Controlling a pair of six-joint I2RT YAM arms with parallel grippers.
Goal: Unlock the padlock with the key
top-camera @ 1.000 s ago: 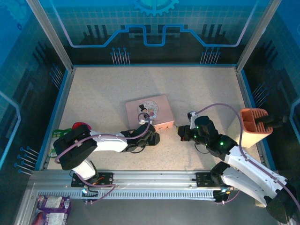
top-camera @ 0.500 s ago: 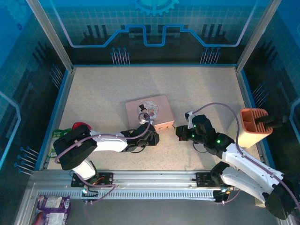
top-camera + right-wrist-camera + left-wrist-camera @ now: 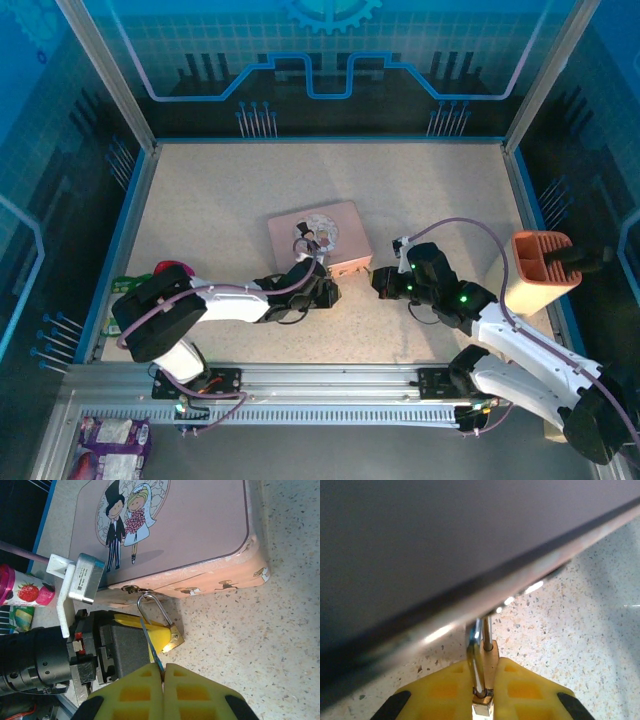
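Clamping with the left gripper (image 3: 485,666) on the padlock (image 3: 488,656): yellow pads (image 3: 445,690) pinched on the brass body, silver shackle (image 3: 488,630) up through the hasp (image 3: 131,588) of the pink tin (image 3: 200,530). Pinching the key (image 3: 151,650) in the right gripper (image 3: 163,667), pads pressed together, thin blade sticking out past them, just beside the shackle and left of the brass body; cannot tell whether touching. Padlock hung at the tin's front wall, over the speckled table (image 3: 280,645).

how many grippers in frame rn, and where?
2. The left gripper is at the near edge of the pink tin, shut on the padlock. The right gripper is beside it, shut on the key.
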